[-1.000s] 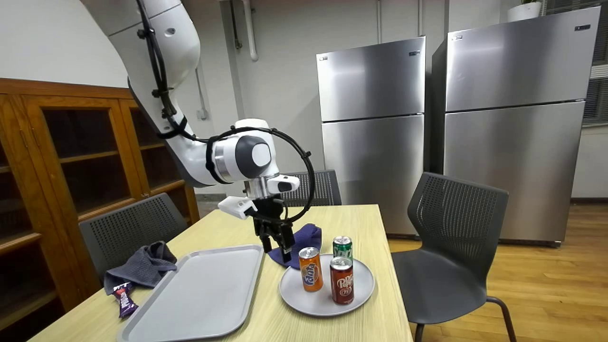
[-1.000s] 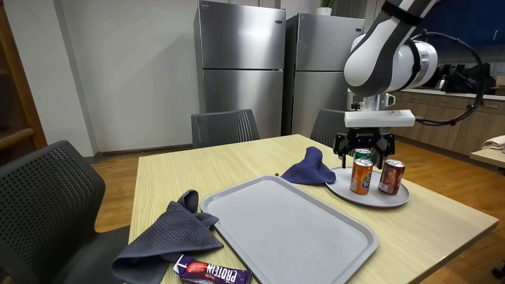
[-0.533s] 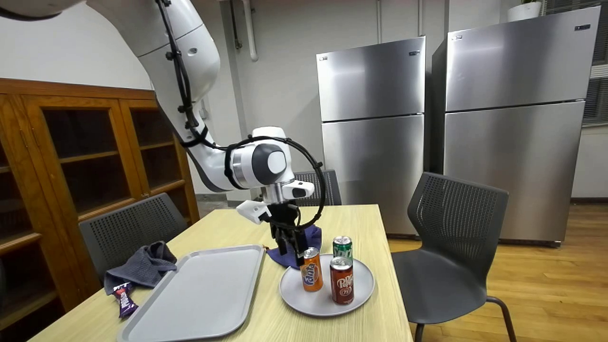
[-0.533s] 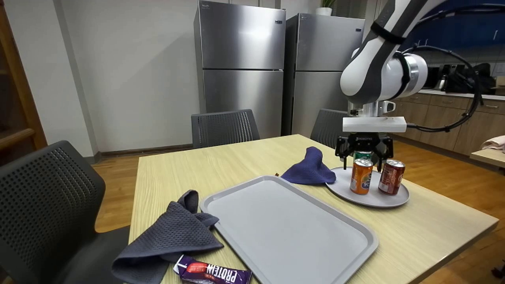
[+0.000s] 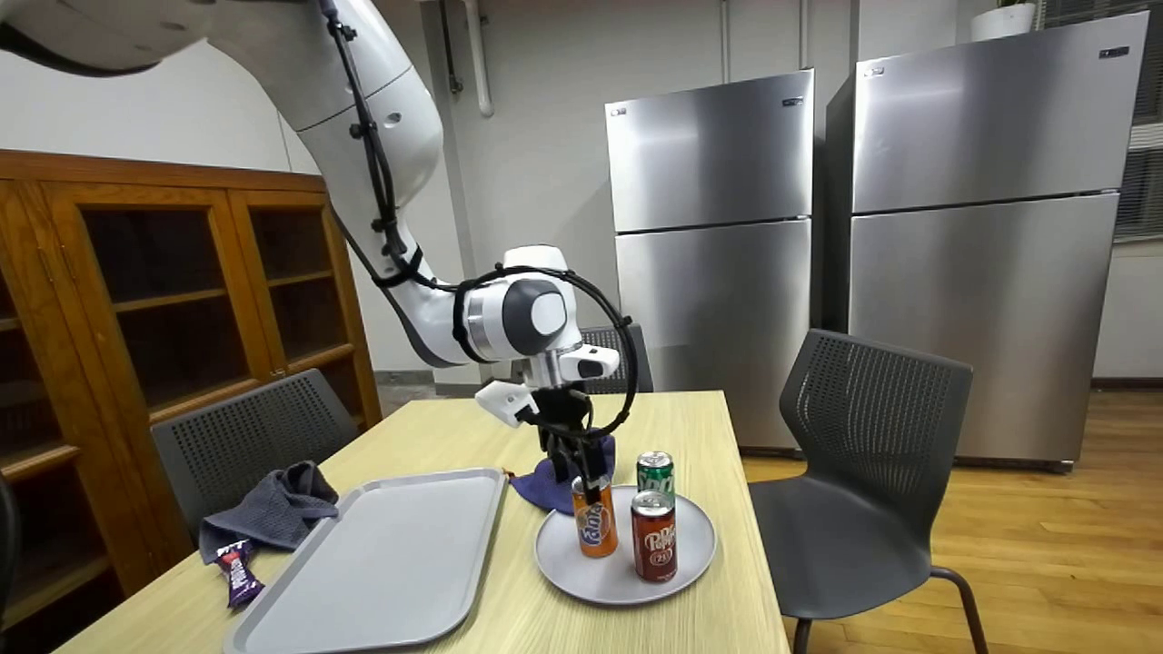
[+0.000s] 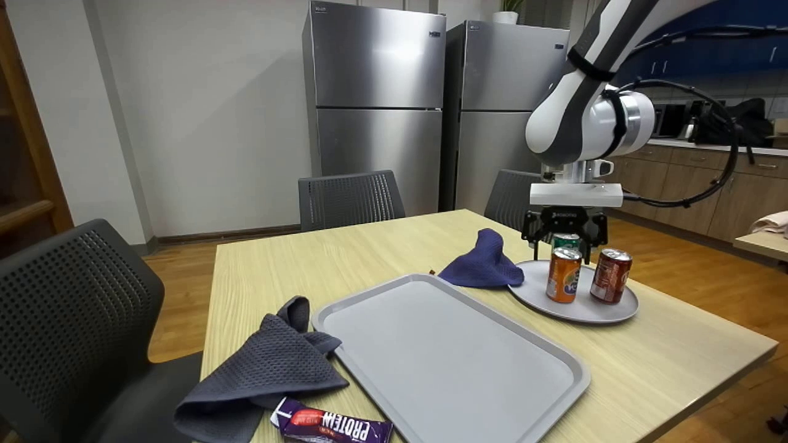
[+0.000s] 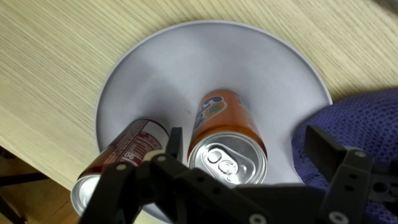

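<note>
Gripper — angular, spread — near a cylindrical metal Fanta can.

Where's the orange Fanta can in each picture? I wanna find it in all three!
In an exterior view: the Fanta can is just right of the middle, low down.
In an exterior view: the Fanta can is well to the right, below halfway.
In the wrist view: the Fanta can is just right of the middle.
Shared landmark: the round grey plate it stands on.
</note>
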{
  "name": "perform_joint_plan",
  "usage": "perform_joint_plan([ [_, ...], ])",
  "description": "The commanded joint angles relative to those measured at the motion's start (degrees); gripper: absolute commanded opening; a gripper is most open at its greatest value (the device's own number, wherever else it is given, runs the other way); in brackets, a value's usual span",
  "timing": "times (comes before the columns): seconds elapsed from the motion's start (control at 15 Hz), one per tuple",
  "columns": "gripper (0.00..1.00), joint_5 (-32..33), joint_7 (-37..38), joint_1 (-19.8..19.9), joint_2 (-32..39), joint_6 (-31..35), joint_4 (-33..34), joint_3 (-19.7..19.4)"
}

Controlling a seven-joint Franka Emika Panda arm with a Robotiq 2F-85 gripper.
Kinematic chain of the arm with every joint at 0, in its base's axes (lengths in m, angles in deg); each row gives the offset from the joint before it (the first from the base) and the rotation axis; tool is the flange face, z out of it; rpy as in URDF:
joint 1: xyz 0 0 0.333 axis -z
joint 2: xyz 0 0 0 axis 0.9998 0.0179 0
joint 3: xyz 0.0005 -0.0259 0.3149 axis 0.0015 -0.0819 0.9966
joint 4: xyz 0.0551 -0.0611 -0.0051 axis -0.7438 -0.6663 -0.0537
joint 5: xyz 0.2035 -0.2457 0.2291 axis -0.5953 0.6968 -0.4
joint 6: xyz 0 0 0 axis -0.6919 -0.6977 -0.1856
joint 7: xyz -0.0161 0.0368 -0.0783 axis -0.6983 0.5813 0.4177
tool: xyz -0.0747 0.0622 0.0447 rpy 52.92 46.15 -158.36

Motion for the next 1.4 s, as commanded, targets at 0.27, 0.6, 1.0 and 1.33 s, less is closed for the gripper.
perform_joint_plan([
  [0.27,1.00,-0.6,0.7,-0.1,2.1,-1.6,3.0,-1.1],
  [0.6,1.00,0.2,0.3,-0.5,1.4,-1.7,2.6,-1.5],
  [1.0,1.00,-0.3,-0.1,-0.2,1.7,-0.2,1.7,-1.2],
  [1.33,1.00,-0.3,-0.1,-0.2,1.7,-0.2,1.7,-1.2],
])
